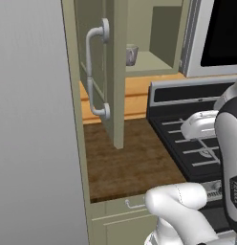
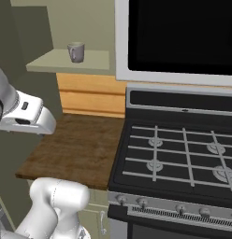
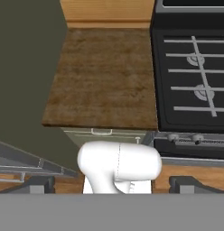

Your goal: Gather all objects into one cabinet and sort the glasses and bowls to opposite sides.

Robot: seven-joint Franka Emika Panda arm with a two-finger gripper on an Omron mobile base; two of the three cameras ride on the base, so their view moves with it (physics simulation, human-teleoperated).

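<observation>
hand: your hand (image 3: 113, 182) is spread wide, nothing between the fingers, hanging in front of the counter (image 3: 102, 76).
why: looks staged clear of the open door (image 1: 108, 67) before you reach in.
grey mug (image 2: 76, 52): upright on the cabinet shelf (image 2: 97, 60), near its front edge, alone.
look: small, grey, opaque, slightly flared rim.

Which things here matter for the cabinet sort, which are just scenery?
Job:
grey mug on the shelf
green cabinet, door open
hand, open, holding nothing

Just there:
stove
wooden counter
drawer handle
</observation>
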